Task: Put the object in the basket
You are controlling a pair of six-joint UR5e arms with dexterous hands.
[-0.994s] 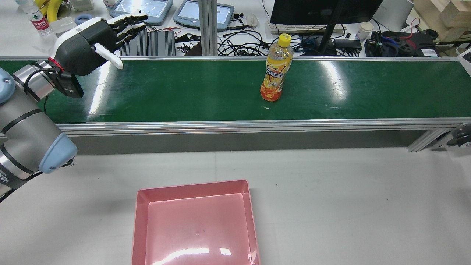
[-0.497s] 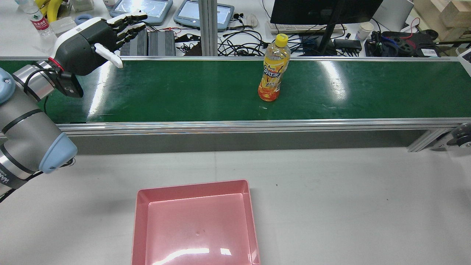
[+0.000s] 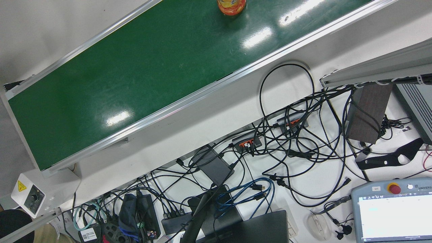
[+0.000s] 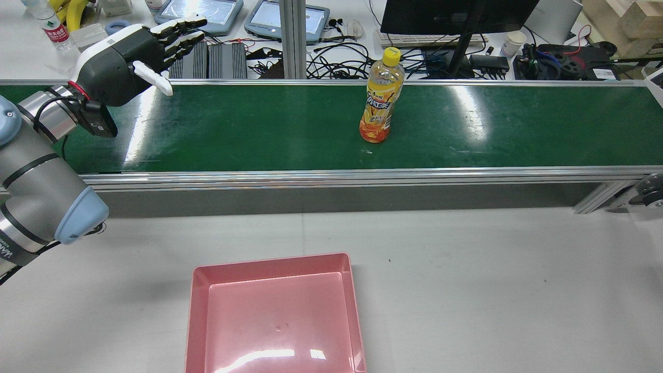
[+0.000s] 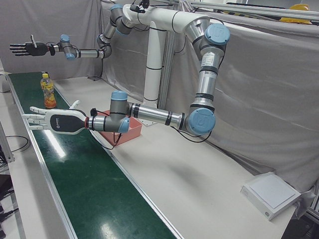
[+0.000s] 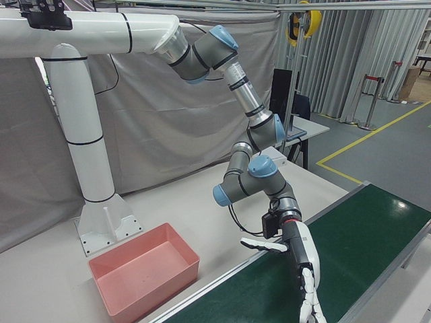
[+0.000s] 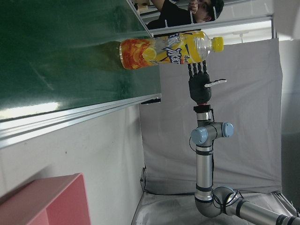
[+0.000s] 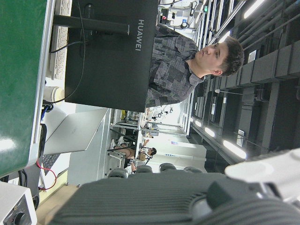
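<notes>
Bottle (image 4: 382, 96) further left along belt (image 4: 259, 129); right robot hand (image 5: 26, 48) only in left-front and both hand views.

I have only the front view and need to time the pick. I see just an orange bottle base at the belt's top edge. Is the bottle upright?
Observer: Yes, the bottle stands upright on the green belt, with its yellow cap on.
Operator: Is a robot hand near it?
Observer: No. The left robot hand hovers open above the belt, well apart from the bottle.
Operator: And the basket?
Observer: The pink basket sits on the white table with nothing in it.
</notes>
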